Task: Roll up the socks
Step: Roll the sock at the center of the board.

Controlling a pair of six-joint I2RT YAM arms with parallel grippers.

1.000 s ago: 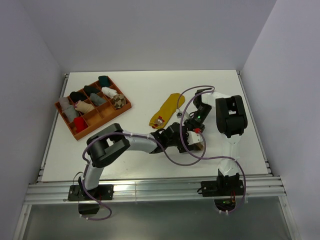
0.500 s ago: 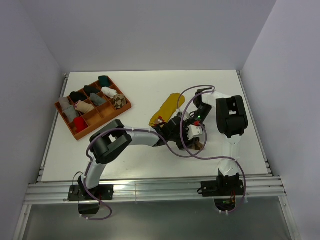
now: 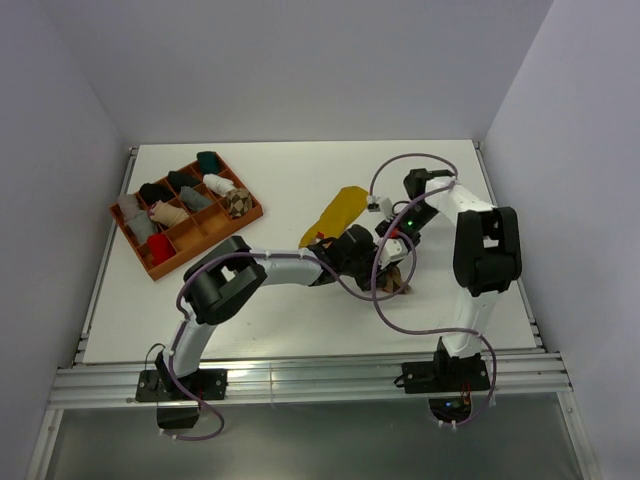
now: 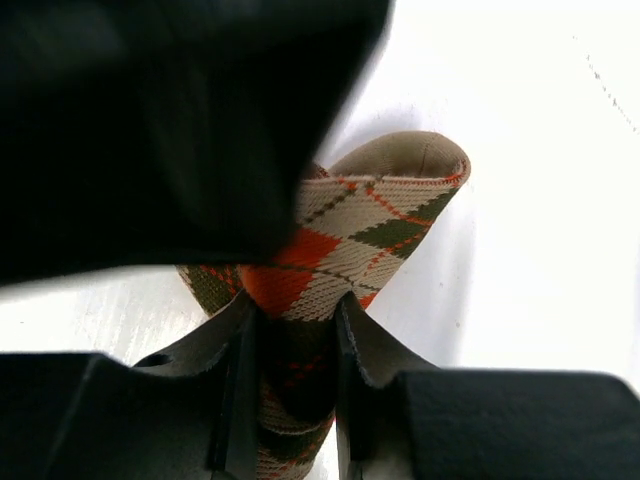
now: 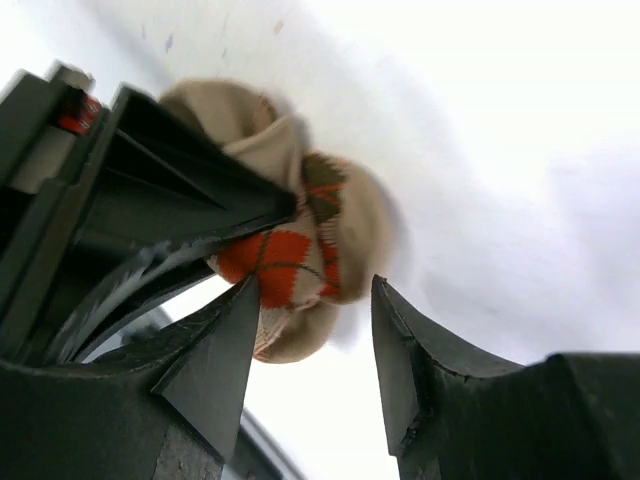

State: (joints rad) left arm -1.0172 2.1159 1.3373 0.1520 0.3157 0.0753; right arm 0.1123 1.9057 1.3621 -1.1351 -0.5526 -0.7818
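The orange-brown-cream argyle sock (image 4: 372,214) is folded into a loose bundle (image 3: 399,279) on the table, right of centre. My left gripper (image 4: 297,306) is shut on it, with knit pinched between both fingers. My right gripper (image 5: 314,292) stands open just beside the bundle (image 5: 330,225), its fingers apart from the cloth. In the top view the left gripper (image 3: 381,262) and the right gripper (image 3: 398,240) crowd together over the bundle. The mustard yellow sock (image 3: 338,212) lies flat just behind them.
An orange divided tray (image 3: 252,212) at the back left holds several small sock bundles, one of them argyle (image 3: 237,202). Purple cables loop around both arms near the bundle. White walls close in the table on three sides.
My left gripper has closed onto the argyle bundle. My right gripper has let go, opened and drawn back a little, with its forearm swung out to the right.
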